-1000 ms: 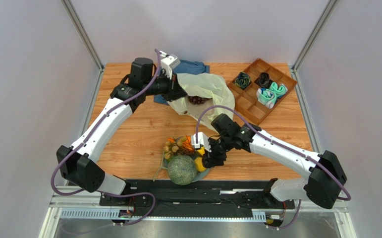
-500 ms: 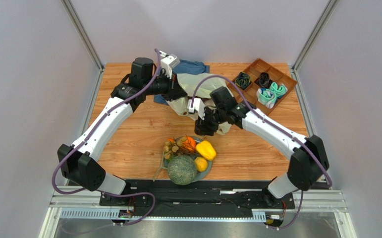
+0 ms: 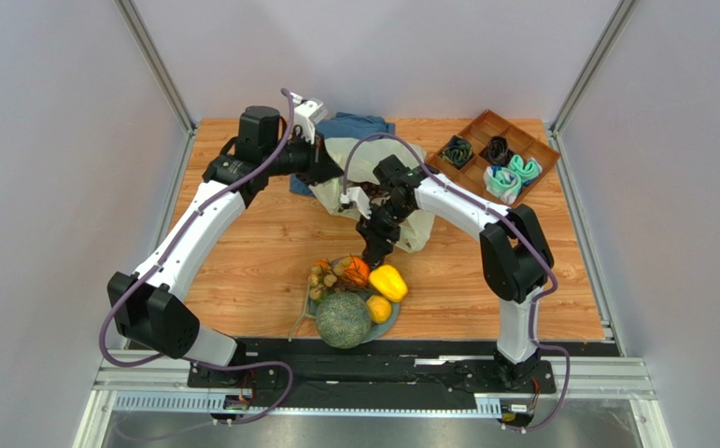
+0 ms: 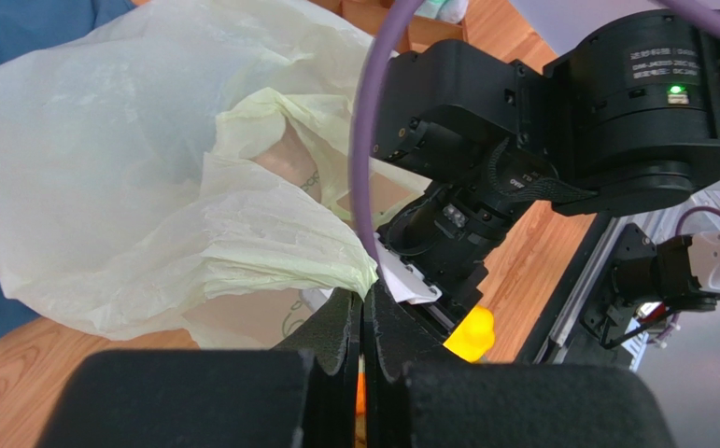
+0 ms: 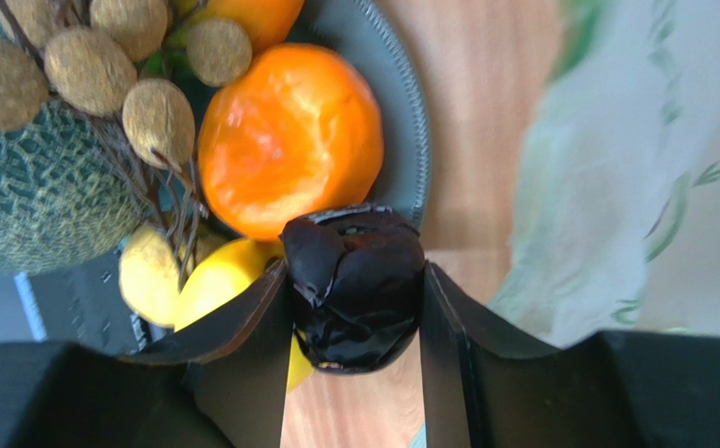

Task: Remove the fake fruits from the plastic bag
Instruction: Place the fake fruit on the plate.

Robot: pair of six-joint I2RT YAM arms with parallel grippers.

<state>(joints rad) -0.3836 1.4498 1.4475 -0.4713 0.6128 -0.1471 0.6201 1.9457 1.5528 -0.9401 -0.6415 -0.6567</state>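
While hanging just by plate (image 5: 401,121) far rim, clamps dark purple fruit (image 5: 354,280) in right gripper (image 3: 372,250): fingers part-spread, one each side of it. Left gripper (image 4: 365,322): fully closed, pinching edge of plastic bag (image 4: 148,187). Bag at far centre of table (image 3: 261,252), partly over blue cloth (image 3: 359,124). On plate, near table's front edge: netted melon (image 3: 343,319), orange (image 5: 289,140), yellow piece (image 3: 388,282), tan pieces (image 5: 74,65). Bag contents: cannot tell.

The left arm stretches forward with its tool (image 4: 363,303) shut tight on an edge of the plastic bag (image 4: 148,187), while the right arm doubles back at the elbow, its tool (image 3: 371,252) angled down, gripping the dark purple fruit (image 5: 354,271).
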